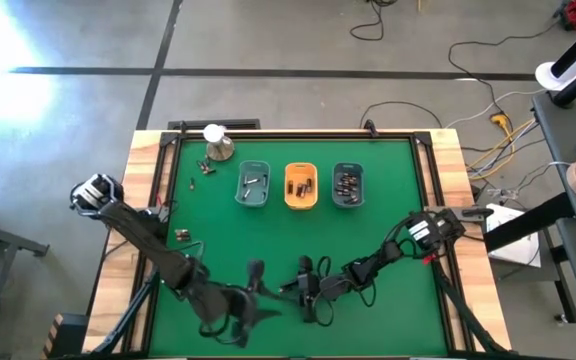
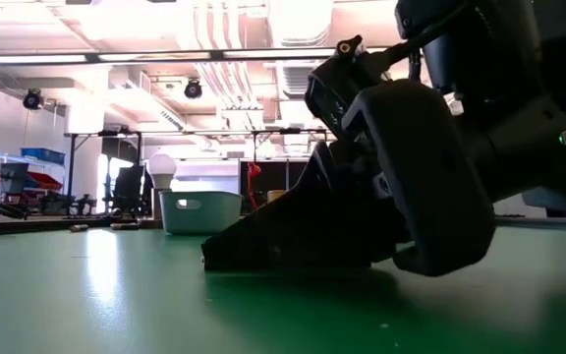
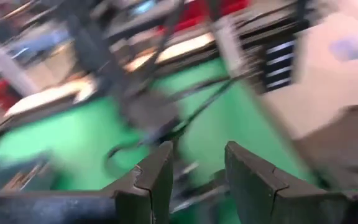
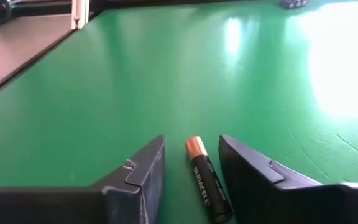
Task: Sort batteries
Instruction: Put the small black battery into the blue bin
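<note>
The right gripper's (image 4: 191,180) two dark fingers (image 4: 143,177) stand apart on either side of a black battery with a coppery end (image 4: 205,180), which lies flat on the green table mat (image 4: 135,81); a gap shows on each side of the battery, so the fingers straddle it without clamping it. Ahead of this gripper the mat runs open and bare up to its far border, with a wooden edge (image 4: 17,56) off to one side.

The left gripper's (image 3: 194,180) fingers (image 3: 157,180) are also apart, with nothing visible between them; its wrist view is smeared, showing green mat, dark cabling and the room beyond.

From above, both grippers sit close together near the front edge of the mat, the left one (image 1: 253,300) just beside the right one (image 1: 308,290), leaving little room between them. The middle of the mat behind them is open. Toward the far edge stand three small trays in a row: a grey-blue tray (image 1: 253,185), an orange tray (image 1: 300,186) and a second grey-blue tray (image 1: 347,185), each holding batteries. A metal dome with a white ball (image 1: 216,143) sits at the far left corner, with a few loose batteries (image 1: 196,176) near it and a couple more (image 1: 181,234) close to the left border.
</note>
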`<action>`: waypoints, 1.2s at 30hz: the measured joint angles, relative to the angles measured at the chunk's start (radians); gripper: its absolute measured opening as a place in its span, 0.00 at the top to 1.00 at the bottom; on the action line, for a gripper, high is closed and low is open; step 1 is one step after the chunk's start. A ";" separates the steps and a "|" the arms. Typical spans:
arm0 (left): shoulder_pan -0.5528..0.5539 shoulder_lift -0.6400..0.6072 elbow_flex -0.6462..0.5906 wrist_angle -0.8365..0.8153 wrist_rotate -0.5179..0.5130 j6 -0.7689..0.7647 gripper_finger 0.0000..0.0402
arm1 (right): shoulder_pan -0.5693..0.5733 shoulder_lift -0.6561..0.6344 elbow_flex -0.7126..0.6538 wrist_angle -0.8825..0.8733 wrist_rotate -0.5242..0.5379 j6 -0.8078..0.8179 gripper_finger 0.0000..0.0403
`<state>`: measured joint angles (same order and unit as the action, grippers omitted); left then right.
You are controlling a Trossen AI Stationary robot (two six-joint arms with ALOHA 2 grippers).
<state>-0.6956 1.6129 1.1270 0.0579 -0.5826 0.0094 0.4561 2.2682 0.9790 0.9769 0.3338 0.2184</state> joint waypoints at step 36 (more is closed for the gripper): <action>0.031 -0.466 -0.508 0.451 -0.039 0.166 0.69 | -0.031 -0.306 -0.014 -0.610 -0.046 -0.025 0.91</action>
<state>-0.6643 1.1470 0.6186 0.5088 -0.6218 0.1757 0.4247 1.9626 0.9653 0.3666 0.2878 0.1929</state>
